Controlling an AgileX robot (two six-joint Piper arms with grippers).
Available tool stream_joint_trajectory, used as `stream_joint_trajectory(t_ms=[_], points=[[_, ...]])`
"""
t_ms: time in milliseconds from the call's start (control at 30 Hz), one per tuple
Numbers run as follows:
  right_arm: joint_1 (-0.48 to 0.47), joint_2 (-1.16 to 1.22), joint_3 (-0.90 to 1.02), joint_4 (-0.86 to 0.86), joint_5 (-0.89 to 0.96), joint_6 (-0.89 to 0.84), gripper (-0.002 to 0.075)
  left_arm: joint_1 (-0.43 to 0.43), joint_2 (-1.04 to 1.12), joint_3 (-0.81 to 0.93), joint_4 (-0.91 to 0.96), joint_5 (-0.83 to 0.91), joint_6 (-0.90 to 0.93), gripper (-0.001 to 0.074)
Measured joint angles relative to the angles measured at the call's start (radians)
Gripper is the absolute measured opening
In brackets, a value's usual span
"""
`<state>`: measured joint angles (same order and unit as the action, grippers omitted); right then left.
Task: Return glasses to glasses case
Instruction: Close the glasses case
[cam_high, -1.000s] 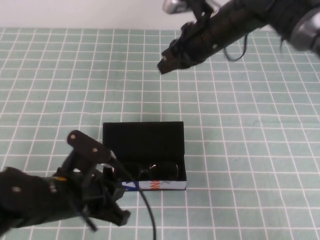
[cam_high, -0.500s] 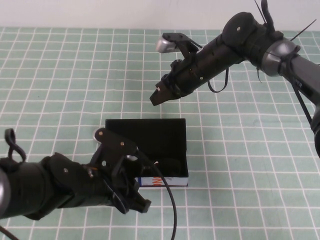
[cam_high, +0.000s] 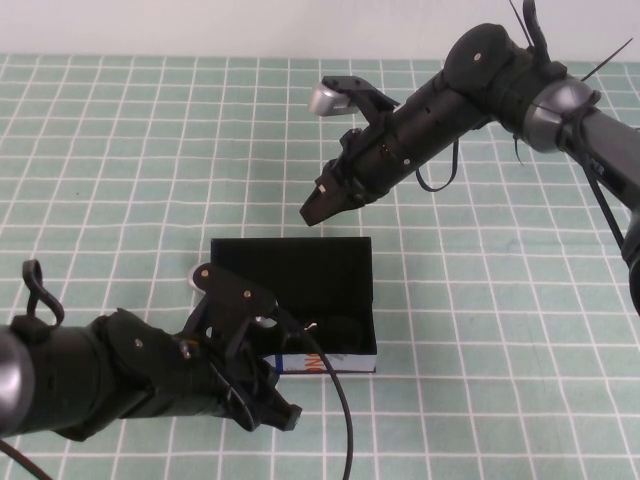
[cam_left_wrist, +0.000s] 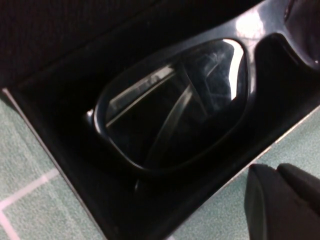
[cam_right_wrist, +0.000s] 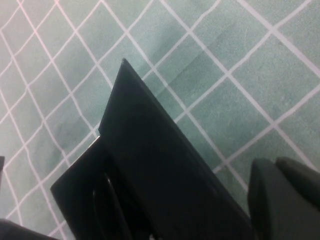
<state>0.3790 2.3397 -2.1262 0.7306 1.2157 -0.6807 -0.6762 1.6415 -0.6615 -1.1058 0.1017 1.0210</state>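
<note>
1. Glasses case (cam_high: 300, 275) lying open near centre of green gridded mat (cam_high: 120, 150) in high view, lid raised at 12 o'clock edge, white side with blue and orange marks facing 6 o'clock.
2. Glasses (cam_left_wrist: 175, 105) resting inside case tray, folded; one lens and thick black frame filling left wrist view, temple arm visible behind lens. Seen in high view at 5 o'clock part of case interior (cam_high: 335, 335).
3. Left gripper (cam_high: 275, 412) positioned at 7 o'clock of case, just beside white front wall, low over mat. Fingers (cam_left_wrist: 280, 200) showing together at corner of left wrist view, no gap visible between them, nothing held.
4. Left arm crossing 7–8 o'clock quadrant of mat, black cable (cam_high: 335, 400) looping past front of case.
5. Right gripper (cam_high: 318, 207) hovering just beyond 12 o'clock edge of raised lid, apart from it, tip pointing down toward case. Claw fully closed, empty.
6. Right wrist view: outer face of lid (cam_right_wrist: 165, 170) seen broadside against mat, closed fingers (cam_right_wrist: 285, 195) at frame corner.
7. Right arm reaching in from 2 o'clock.
</note>
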Motion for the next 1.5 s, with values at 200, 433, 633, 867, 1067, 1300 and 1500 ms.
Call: stream_joint_trajectory(t_ms=[200,433,633,867,1067,1300,1500], points=[[0.0,0.017,0.0,-0.037,0.0,0.013,-0.0011,0.0,0.0,0.0,0.0,-0.002,0.007,-0.0002],[0.013,0.026,0.0,-0.065,0.0,0.083,-0.0011,0.0,0.0,0.0,0.0,-0.002,0.026,-0.0002],[0.031,0.011,0.0,-0.094,0.002,0.158,-0.0011,0.0,0.0,0.0,0.0,-0.002,0.032,-0.0002],[0.046,-0.056,0.026,-0.117,0.004,0.192,-0.0011,0.0,0.0,-0.002,0.0,-0.008,0.032,-0.0002],[0.046,-0.107,0.148,-0.126,0.008,0.191,-0.0011,0.0,0.0,-0.002,0.0,-0.011,0.033,-0.0002],[-0.008,-0.229,0.141,-0.132,0.002,0.173,-0.0011,0.0,0.0,-0.002,0.0,-0.011,0.039,-0.0002],[-0.043,-0.227,0.139,-0.142,-0.057,0.207,-0.0011,0.0,0.0,-0.002,0.0,-0.011,0.041,-0.0002]])
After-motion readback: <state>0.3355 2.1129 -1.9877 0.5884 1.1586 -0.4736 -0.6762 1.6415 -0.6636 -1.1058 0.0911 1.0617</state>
